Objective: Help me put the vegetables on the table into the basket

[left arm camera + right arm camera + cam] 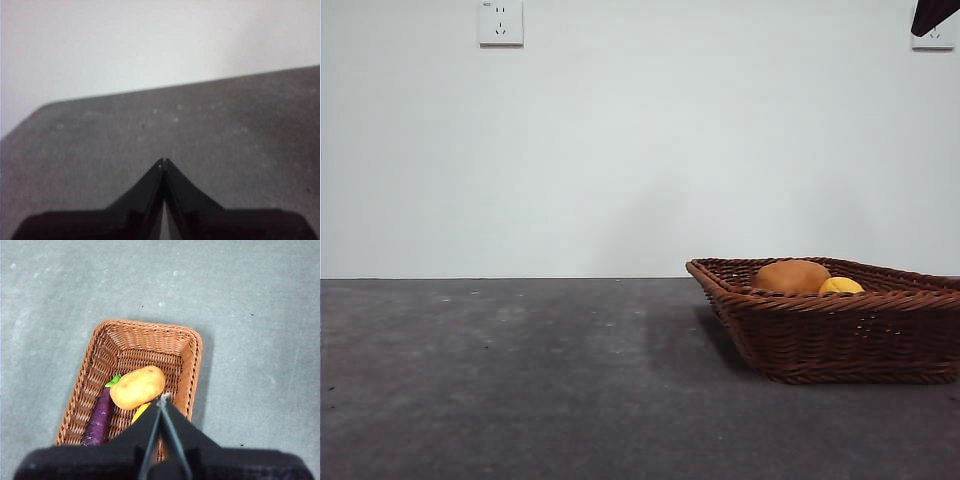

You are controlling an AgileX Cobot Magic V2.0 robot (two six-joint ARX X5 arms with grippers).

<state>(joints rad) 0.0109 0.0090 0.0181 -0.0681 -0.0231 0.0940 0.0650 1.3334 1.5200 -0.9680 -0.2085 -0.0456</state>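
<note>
While looking level across the table, found the basket standing at the right, with the potato and, just beside it, a bit of the corn showing above the rim. Could not make out the eggplant from there, the near wall hiding whatever lay lower. Found no vegetable on the bare surface outside the basket. Turning to the left wrist view, saw the left gripper with jaws pressed together, pinching nothing, hanging over bare table with the basket nowhere in sight; took it for the moving arm. Turning to the right wrist view, saw the right gripper poised above the basket's near end, jaws closed tip to tip and carrying nothing. Beneath it, saw all three inside: the potato in the middle, the eggplant lying along one side wall and touching the potato, the corn mostly hidden under the potato and the jaws. Judged the placing step complete and the task as good as done. Judged the next move to call only for drawing the right gripper up and clear without catching the rim.
</note>
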